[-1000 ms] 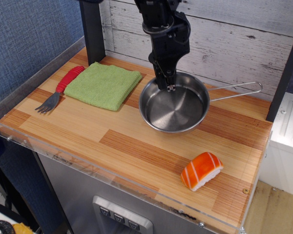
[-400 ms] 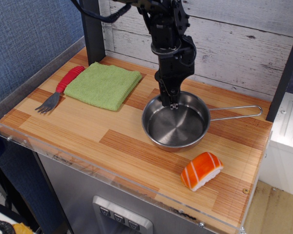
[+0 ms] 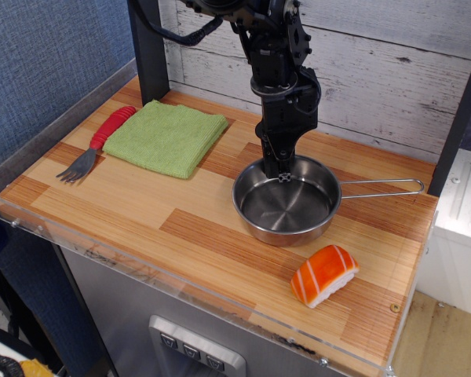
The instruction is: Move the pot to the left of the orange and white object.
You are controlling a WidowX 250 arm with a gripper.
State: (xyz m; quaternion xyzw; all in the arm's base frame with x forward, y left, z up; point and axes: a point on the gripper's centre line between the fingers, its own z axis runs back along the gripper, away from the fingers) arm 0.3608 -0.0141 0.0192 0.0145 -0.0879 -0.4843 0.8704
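The pot [image 3: 286, 207] is a shallow shiny steel pan on the wooden table, its thin wire loop handle [image 3: 381, 187] pointing right. My gripper [image 3: 280, 169] comes down from above and is shut on the pot's far rim. The orange and white object [image 3: 323, 275], a small toy salmon nigiri, lies near the front right edge of the table. The pot sits just behind and a little to the left of it, with a small gap between them.
A green cloth [image 3: 167, 136] lies at the back left. A red-handled fork [image 3: 96, 144] lies left of the cloth. A black post [image 3: 148, 49] stands at the back left. A clear lip [image 3: 180, 289] runs along the table's front edge.
My gripper has moved down, taking the pot along by its rim. The pot now sits lower. The cloth, fork and nigiri have not moved.
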